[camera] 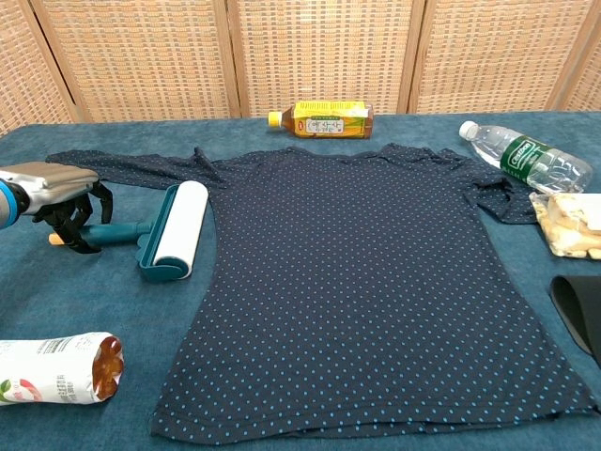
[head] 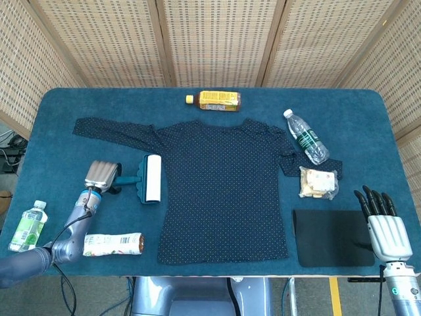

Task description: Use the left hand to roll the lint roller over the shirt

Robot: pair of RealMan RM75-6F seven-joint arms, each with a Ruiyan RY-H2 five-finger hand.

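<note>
Your left hand (camera: 58, 193), fingers curled down but apparently gripping nothing, is down at the lint roller (camera: 174, 232) handle at frame left. Close fully around the handle before rolling onto the shirt (camera: 366, 282).
</note>
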